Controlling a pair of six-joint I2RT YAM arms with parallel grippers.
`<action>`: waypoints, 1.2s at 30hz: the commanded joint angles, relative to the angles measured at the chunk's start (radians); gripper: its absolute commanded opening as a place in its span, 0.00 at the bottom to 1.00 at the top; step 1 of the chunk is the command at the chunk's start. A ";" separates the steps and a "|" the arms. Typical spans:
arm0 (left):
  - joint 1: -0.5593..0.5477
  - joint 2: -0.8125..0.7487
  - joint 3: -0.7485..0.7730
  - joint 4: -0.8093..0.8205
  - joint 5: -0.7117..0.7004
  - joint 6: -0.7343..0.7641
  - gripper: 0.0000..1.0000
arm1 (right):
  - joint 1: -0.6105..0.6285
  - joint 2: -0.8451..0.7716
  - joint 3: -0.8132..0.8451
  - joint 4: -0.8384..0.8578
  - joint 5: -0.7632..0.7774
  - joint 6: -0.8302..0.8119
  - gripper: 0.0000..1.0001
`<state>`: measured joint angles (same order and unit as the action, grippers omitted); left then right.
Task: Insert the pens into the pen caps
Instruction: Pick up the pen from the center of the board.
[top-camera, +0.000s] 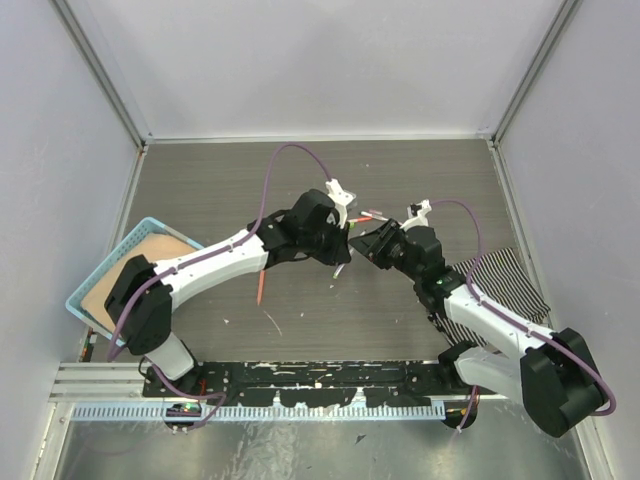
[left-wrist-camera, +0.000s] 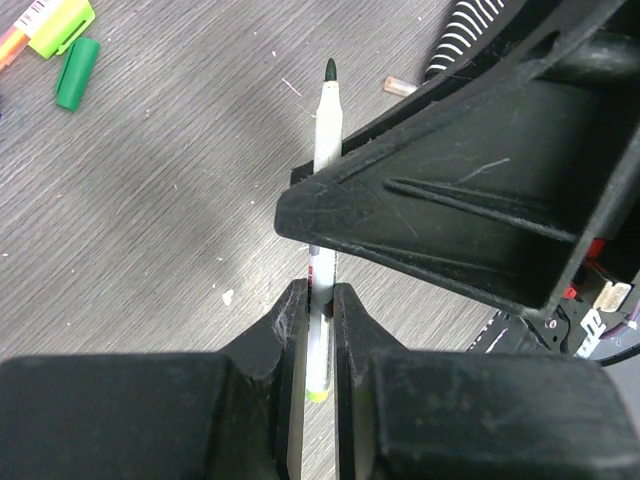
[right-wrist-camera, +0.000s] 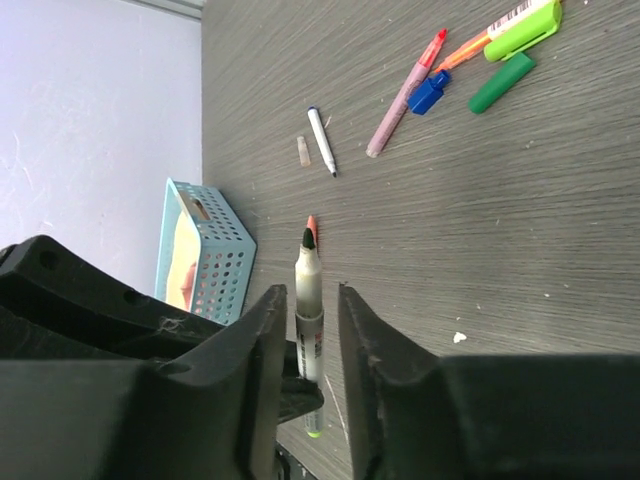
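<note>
This is a robotics lab test cell. A dark wood-grain table (top-camera: 300, 170) is boxed in on three sides by plain white panels (top-camera: 320, 60) held in aluminium posts (top-camera: 100, 70). Along the table's near edge runs a slotted aluminium rail (top-camera: 100, 380) carrying a scuffed black plate (top-camera: 300, 378). Two white-and-black robot arms are bolted to it, the left arm (top-camera: 215, 262) and the right arm (top-camera: 500, 325), each trailing a purple cable (top-camera: 290, 147). A toothed cable duct (top-camera: 260, 411) lies just in front of the rail. A blue perforated basket (top-camera: 108, 260) sits at the table's left edge.
</note>
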<state>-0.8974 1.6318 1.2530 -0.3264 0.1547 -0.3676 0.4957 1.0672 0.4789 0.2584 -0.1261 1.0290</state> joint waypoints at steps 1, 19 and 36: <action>-0.020 -0.048 -0.020 0.011 -0.022 0.016 0.18 | 0.006 -0.001 0.035 0.072 -0.010 0.001 0.26; -0.040 -0.054 -0.059 0.015 -0.038 0.021 0.44 | 0.007 -0.033 0.051 0.084 -0.064 0.027 0.01; -0.042 -0.044 -0.047 -0.005 -0.045 0.029 0.14 | 0.007 -0.053 0.069 0.043 -0.039 0.000 0.01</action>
<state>-0.9379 1.5959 1.2034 -0.3298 0.1204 -0.3447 0.5011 1.0397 0.4992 0.2695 -0.1768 1.0489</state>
